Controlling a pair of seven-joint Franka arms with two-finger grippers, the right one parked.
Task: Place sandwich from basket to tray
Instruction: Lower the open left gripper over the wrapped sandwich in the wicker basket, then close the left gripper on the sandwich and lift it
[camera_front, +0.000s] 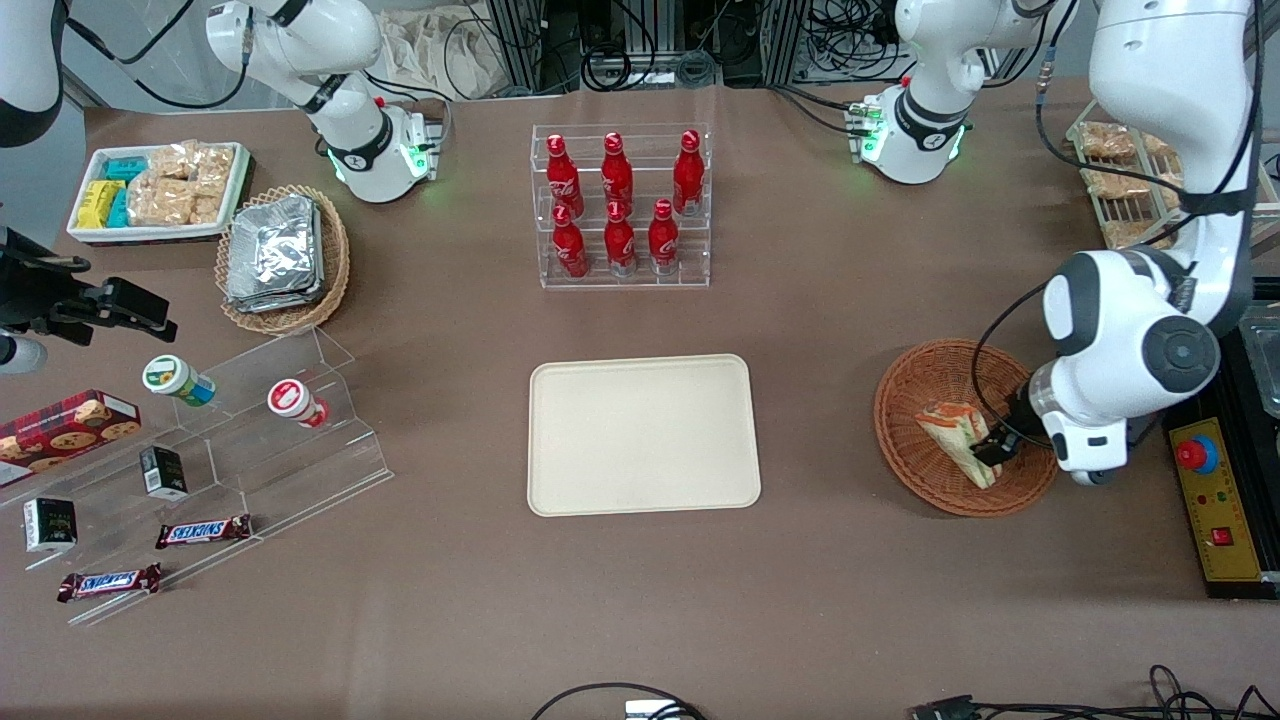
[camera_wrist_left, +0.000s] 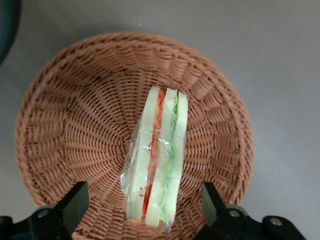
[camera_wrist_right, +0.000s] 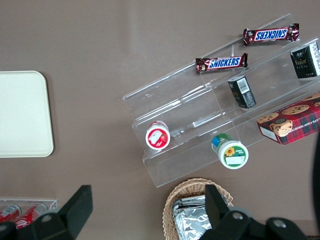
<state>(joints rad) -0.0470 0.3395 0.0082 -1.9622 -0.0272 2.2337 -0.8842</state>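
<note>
A wrapped wedge sandwich (camera_front: 957, 437) (camera_wrist_left: 156, 160), pale bread with red and green filling stripes, lies in the round reddish-brown wicker basket (camera_front: 915, 400) (camera_wrist_left: 70, 125) toward the working arm's end of the table. My gripper (camera_front: 993, 447) (camera_wrist_left: 145, 202) hangs above the basket over the sandwich's end that is nearer the front camera. It is open, one black finger (camera_wrist_left: 75, 202) on each side of the sandwich, with a gap to the wrap on both sides. The cream-beige tray (camera_front: 642, 435) lies flat and bare at the table's middle.
A clear rack of red bottles (camera_front: 620, 205) stands farther from the camera than the tray. A control box with a red button (camera_front: 1213, 505) lies beside the basket at the table's end. Toward the parked arm's end are a clear stepped shelf (camera_front: 250, 440) with snacks and a tan basket of foil packs (camera_front: 282, 257).
</note>
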